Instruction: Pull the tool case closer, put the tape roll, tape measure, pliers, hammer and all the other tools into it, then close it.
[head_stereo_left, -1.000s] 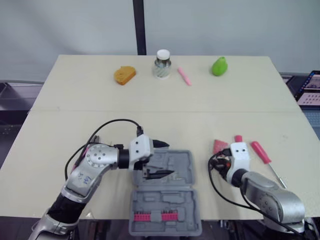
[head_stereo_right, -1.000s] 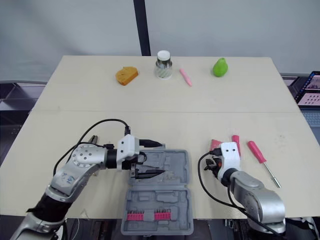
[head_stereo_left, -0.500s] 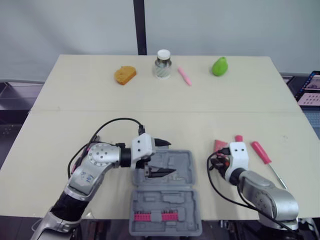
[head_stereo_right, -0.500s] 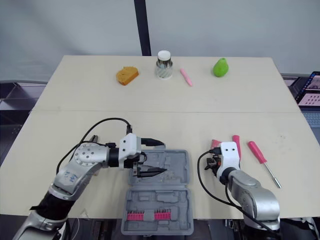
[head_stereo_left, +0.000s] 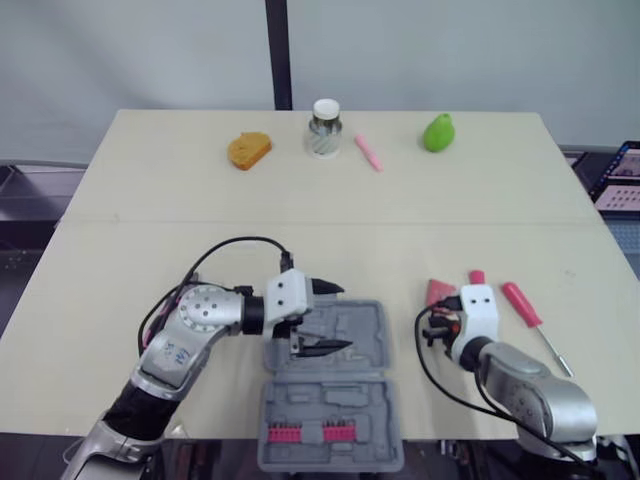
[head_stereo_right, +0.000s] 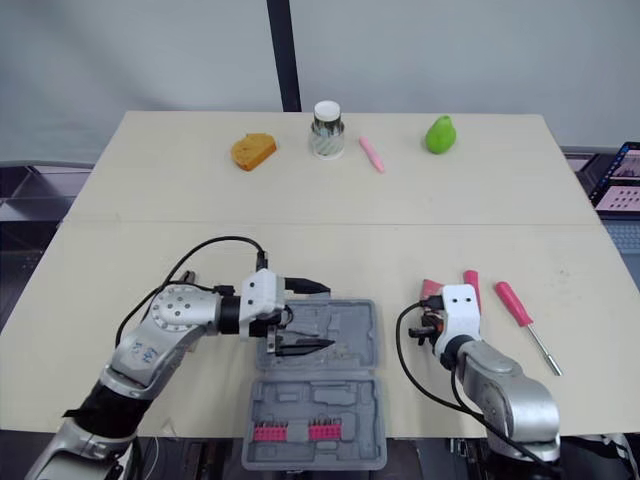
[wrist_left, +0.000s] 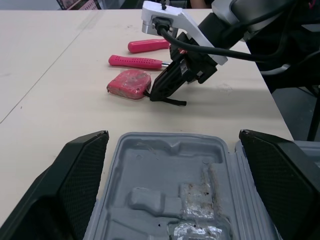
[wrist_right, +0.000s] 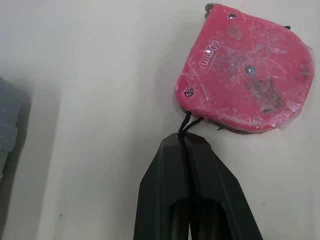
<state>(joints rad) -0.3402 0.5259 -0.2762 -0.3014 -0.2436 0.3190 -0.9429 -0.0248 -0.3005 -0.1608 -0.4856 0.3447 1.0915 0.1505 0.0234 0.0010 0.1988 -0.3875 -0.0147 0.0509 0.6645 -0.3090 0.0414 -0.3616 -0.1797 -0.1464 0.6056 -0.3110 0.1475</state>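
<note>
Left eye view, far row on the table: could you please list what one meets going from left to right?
Orange bread-shaped piece → white-lidded jar → pink pen → green pear-shaped thing.

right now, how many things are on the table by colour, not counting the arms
pink: 5 (tape measure, screwdriver, second handle, pen, tool partly hidden by the left arm)
grey: 1 (case)
green: 1 (pear shape)
orange: 1 (lump)
clear, white lid: 1 (jar)
total: at least 9
</note>
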